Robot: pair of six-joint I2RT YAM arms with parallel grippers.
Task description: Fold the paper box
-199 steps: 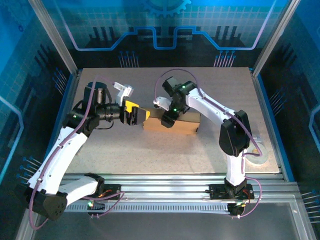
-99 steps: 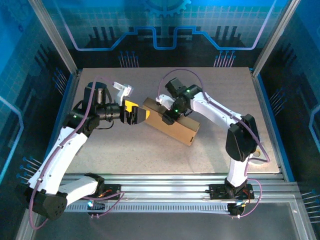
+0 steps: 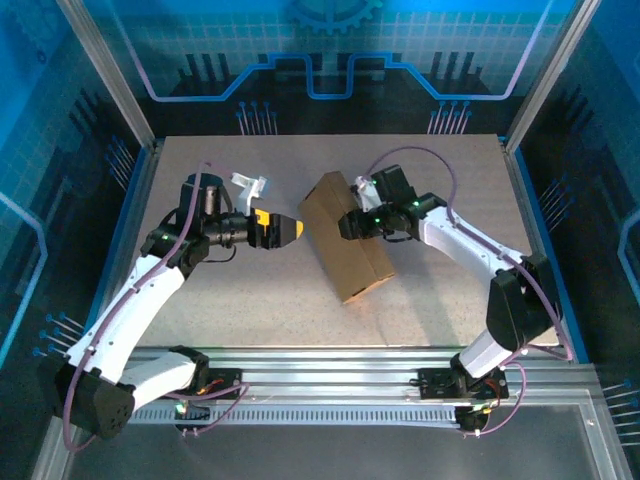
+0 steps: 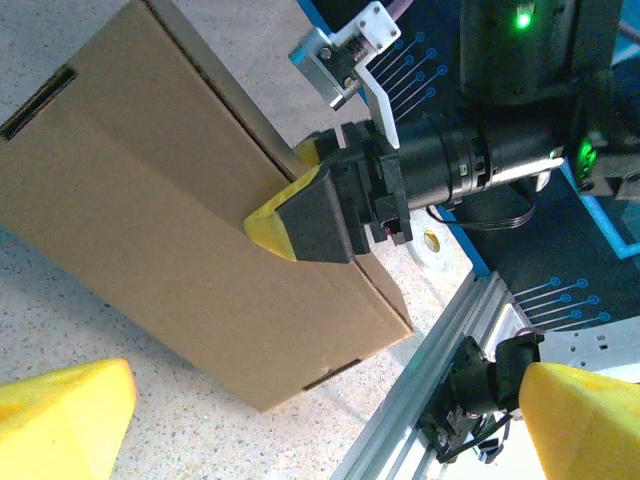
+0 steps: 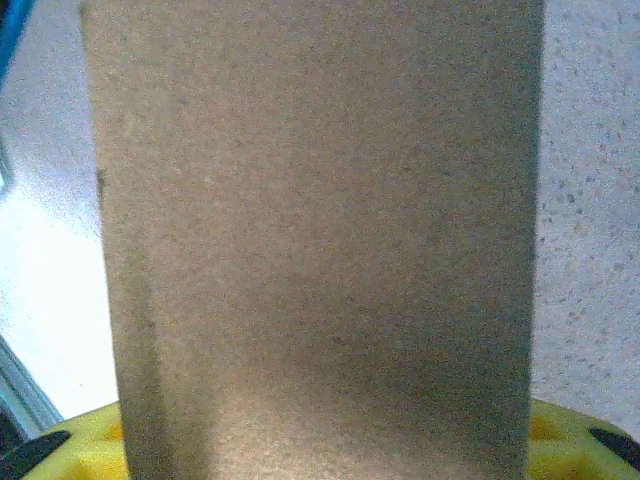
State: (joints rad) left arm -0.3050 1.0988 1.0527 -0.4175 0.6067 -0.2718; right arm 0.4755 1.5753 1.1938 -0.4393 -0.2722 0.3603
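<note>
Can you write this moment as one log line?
left gripper: open, near paper box | right gripper: shut on paper box | paper box: slanted

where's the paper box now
In the top view the paper box runs diagonally across the middle of the table, the right gripper clamped on its far half and the open left gripper off its left side.

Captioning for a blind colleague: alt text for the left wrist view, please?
The right gripper clamps one long edge of a slim brown box set slantwise across the frame. The left gripper stands open, its yellow fingertips in the bottom corners.
</note>
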